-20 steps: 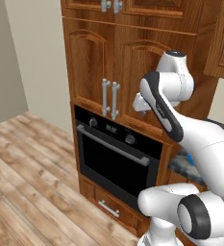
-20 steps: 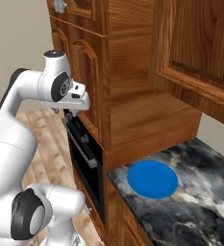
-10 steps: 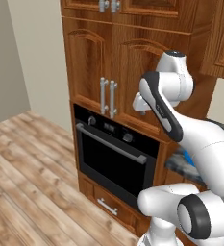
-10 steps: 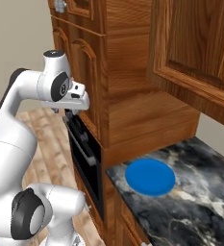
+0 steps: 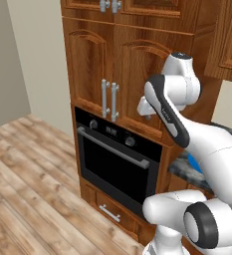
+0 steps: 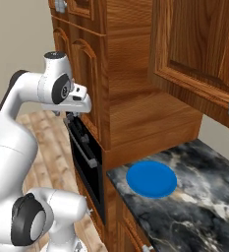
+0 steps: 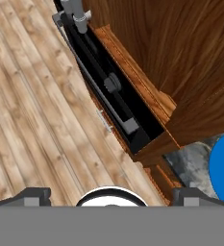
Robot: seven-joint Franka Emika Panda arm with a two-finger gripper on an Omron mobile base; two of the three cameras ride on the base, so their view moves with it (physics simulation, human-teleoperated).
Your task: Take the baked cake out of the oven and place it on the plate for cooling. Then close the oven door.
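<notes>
Glossy white arm (image 5: 173,119) — dark joints.

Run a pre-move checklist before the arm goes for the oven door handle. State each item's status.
1. Oven door shut, so it must be opened first: ok, it is closed.
2. Silver bar handle free of obstructions: ok.
3. Gripper open and holding nothing: ok, jaws wide apart.
4. Gripper lined up with the handle: not ok, it is above the oven, looking down.
5. Plate bare on the counter: ok.
6. Baked cake inside on the rack: cannot tell, the door hides it.
</notes>
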